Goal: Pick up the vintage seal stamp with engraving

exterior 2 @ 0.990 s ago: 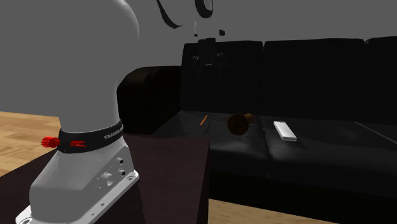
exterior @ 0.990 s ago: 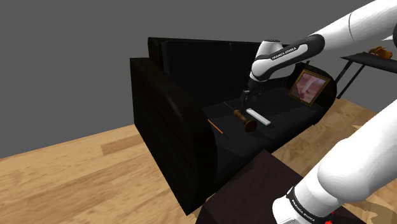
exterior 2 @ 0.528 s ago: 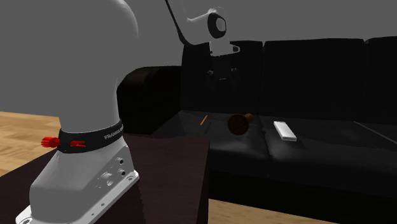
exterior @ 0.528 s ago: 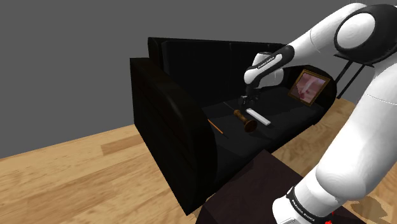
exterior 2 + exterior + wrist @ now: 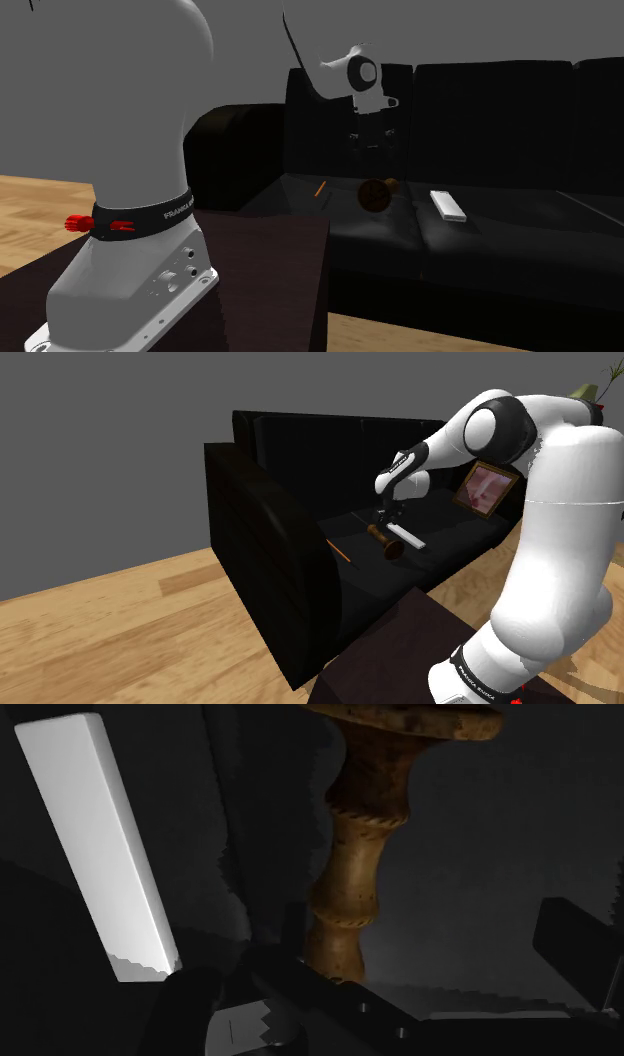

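Observation:
The seal stamp is a brown turned-wood handle with a round base, lying on its side on the black sofa seat. In the second exterior view the stamp points its round base toward the camera. My black gripper hangs just above its handle end, and the same gripper sits over the stamp in the second exterior view. Seen from the wrist, the gripper is open, its fingers wide apart. The handle runs between them, untouched.
A white flat bar lies right beside the stamp, also seen as the white bar from the wrist. An orange pencil lies near the sofa arm. A framed picture leans at the sofa's far end. My dark stand fronts the sofa.
The arm has folded in and brought the gripper down toward the stamp's handle. The fingers stayed open. Stamp, bar and pencil have not moved.

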`<state>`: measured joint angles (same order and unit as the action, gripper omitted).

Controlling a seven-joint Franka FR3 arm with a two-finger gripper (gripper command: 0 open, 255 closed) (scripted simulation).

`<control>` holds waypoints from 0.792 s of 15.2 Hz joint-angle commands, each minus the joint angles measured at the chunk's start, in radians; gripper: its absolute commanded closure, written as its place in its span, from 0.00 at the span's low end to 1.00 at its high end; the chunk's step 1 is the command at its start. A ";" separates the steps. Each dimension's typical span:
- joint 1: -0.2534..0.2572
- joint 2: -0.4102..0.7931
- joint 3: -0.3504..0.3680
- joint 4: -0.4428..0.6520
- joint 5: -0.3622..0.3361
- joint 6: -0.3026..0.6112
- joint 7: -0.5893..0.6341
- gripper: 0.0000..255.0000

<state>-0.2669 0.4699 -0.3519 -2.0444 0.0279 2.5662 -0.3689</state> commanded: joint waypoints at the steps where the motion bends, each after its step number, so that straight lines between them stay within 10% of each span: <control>1: -0.034 0.079 0.012 0.070 0.024 0.010 -0.021 0.00; 12: -0.083 0.230 0.046 0.156 0.060 0.076 -0.037 0.00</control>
<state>-0.3493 0.6970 -0.3066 -1.8878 0.0870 2.6383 -0.4059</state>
